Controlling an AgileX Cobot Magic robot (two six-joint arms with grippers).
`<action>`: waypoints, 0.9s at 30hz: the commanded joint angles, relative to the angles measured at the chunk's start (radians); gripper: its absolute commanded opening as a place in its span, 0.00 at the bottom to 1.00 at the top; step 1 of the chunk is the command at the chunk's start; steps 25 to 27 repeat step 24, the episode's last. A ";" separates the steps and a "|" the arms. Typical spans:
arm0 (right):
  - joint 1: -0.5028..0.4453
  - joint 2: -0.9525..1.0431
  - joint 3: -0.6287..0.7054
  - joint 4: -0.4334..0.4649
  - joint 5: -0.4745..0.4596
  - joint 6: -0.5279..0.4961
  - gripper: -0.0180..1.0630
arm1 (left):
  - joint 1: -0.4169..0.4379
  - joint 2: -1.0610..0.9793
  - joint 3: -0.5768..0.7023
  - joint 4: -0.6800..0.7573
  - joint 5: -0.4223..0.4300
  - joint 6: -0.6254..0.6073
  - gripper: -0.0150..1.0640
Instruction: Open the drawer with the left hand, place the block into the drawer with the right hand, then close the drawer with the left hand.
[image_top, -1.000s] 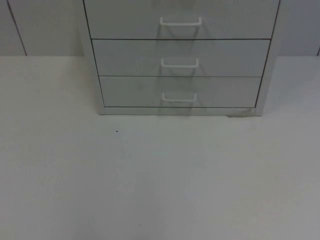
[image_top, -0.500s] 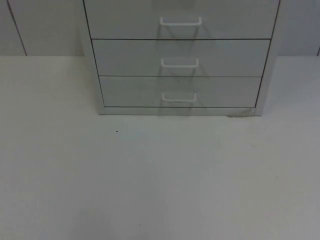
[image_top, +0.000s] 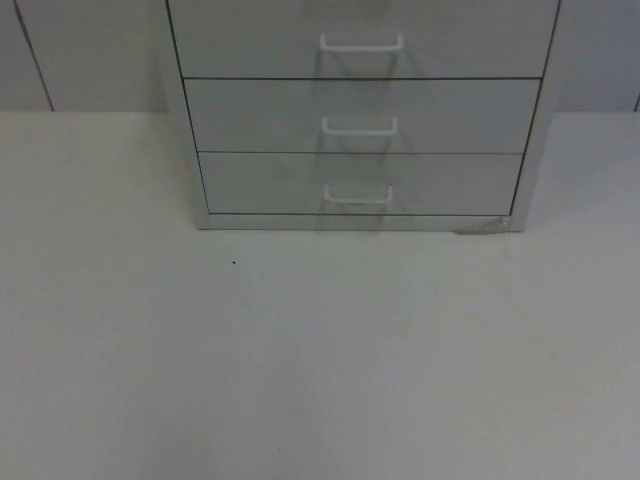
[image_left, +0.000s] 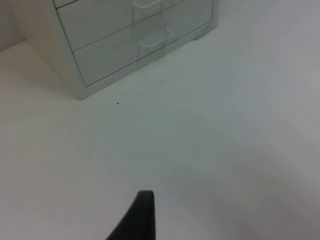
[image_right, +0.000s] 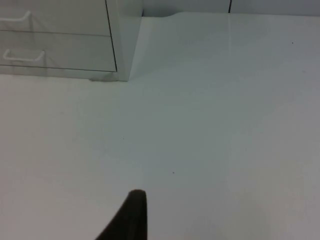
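Note:
A pale grey drawer cabinet (image_top: 360, 110) stands at the back of the white table (image_top: 320, 350), against the wall. Its three drawers are stacked and all pushed in flush. Each has a white bow handle: top (image_top: 361, 43), middle (image_top: 359, 126), bottom (image_top: 357, 195). My left gripper (image_left: 142, 215) hovers over bare table well in front of the cabinet (image_left: 115, 40), off its left corner, and faces the bottom handle (image_left: 156, 38). My right gripper (image_right: 131, 215) hangs over the table to the right of the cabinet (image_right: 60, 40), and nothing is seen in it.
The grey partition wall (image_top: 60, 50) closes off the table behind the cabinet. A tiny dark speck (image_top: 234, 263) lies on the table in front of the cabinet's left corner. Open table surface stretches from the cabinet's front toward the near edge.

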 joint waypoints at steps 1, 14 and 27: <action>0.005 -0.003 0.005 -0.001 -0.015 0.000 0.99 | 0.050 -0.005 0.004 0.000 -0.012 -0.008 0.98; 0.005 -0.003 0.005 -0.001 -0.015 0.000 0.99 | 0.512 -0.005 0.004 0.000 -0.012 -0.008 0.98; 0.005 -0.003 0.005 0.001 -0.015 0.000 0.99 | 0.764 -0.005 0.004 0.000 -0.012 -0.008 0.98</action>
